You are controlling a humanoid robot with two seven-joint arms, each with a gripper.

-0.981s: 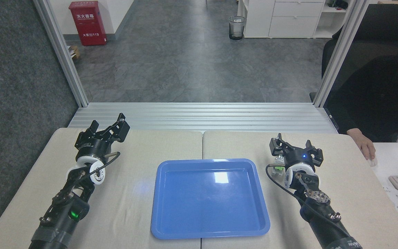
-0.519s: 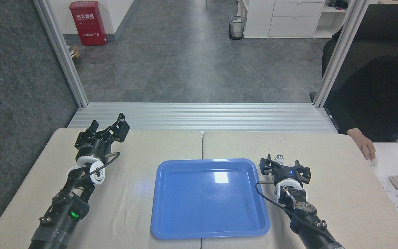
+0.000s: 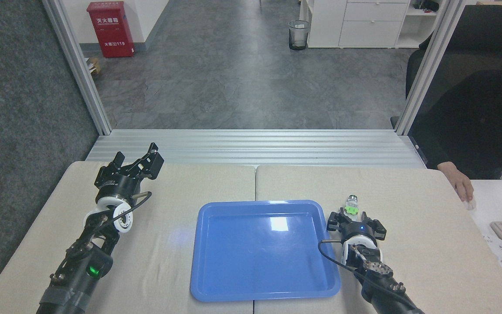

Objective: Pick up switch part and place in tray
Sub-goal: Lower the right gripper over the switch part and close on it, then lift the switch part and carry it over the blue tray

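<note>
Lower right, the right gripper points up-frame, fingers closing on the switch part beside the tray. Left gripper, at left, rests with jaws parted.

Switch part lies beside the tray (right pincer closing on it).

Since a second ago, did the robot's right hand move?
Yes. The right gripper came down to the table, alongside the tray's right rim, uncovering the switch part.
</note>
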